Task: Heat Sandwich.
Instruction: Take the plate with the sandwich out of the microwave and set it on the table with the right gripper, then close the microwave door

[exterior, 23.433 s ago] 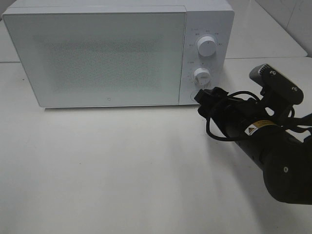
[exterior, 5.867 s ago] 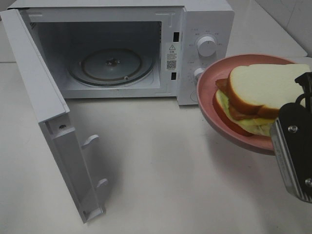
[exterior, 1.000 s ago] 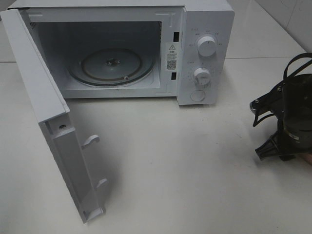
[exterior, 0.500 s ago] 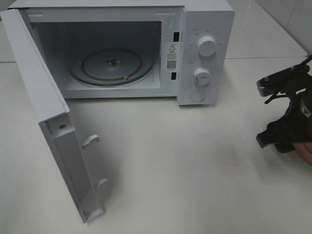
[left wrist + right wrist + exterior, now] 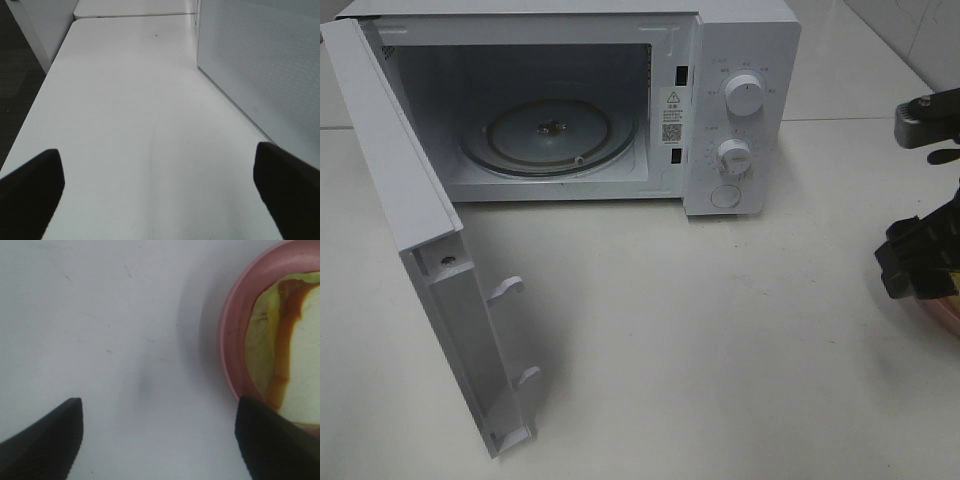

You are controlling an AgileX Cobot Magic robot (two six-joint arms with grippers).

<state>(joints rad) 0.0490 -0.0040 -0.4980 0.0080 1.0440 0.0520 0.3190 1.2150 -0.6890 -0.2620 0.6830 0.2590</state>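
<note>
Now the sandwich (image 5: 295, 355) is seen resting on its pink plate (image 5: 235, 340) on the table (image 5: 700, 330), beside the right gripper (image 5: 159, 440), whose jaws are spread and empty. The microwave (image 5: 740, 100) door (image 5: 430, 260) is left open for loading; the left gripper (image 5: 159, 185) is held wide open, empty.

Sandwich (image 5: 300, 355) on pink plate (image 5: 231, 340), white table (image 5: 100, 330), jaws spread

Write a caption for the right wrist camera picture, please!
Open right gripper above the white table, beside the sandwich on its pink plate.
</note>
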